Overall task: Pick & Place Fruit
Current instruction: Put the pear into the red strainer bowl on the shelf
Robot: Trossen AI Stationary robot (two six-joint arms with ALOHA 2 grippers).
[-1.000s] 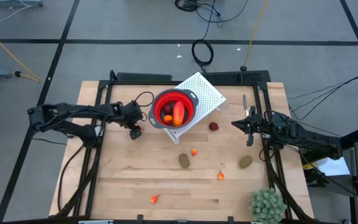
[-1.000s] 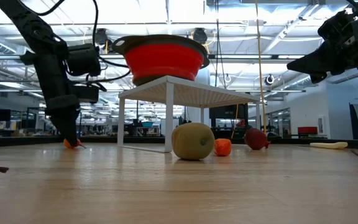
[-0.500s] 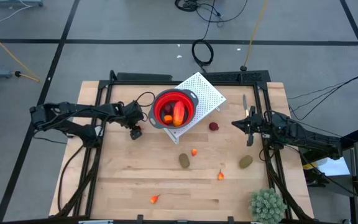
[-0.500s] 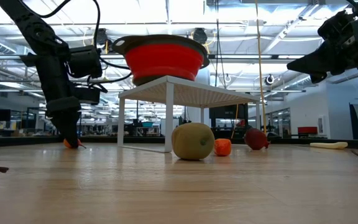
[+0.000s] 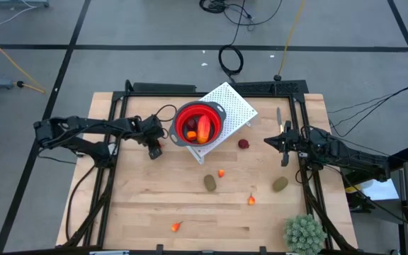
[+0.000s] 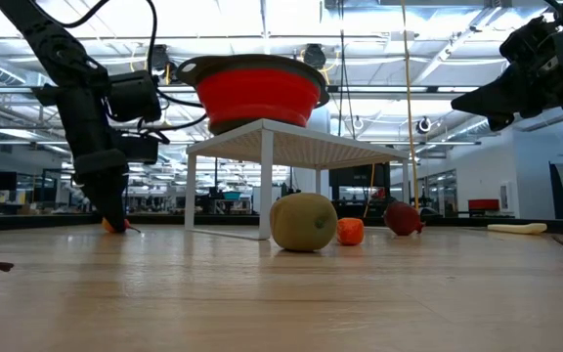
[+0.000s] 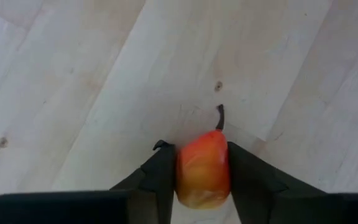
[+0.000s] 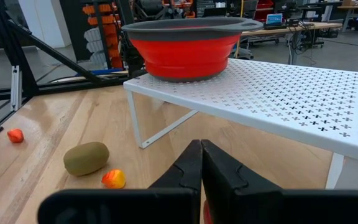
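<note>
One small orange fruit (image 7: 202, 169) at the left-centre of the worktop (image 5: 190, 205) is now squeezed by the left gripper (image 5: 154, 150), which has just closed on it; next is probably lifting. The right gripper (image 5: 284, 144) waits closed at right.

The bowl (image 5: 197, 123) sits on the rack (image 5: 234, 108), with fruit (image 5: 210, 183) scattered on the table (image 5: 133, 212) before it.

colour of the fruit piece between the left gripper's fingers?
Red-orange, fading to yellow at one end, dark stem: the fruit piece in the left gripper. Left wrist view shows it best.
</note>
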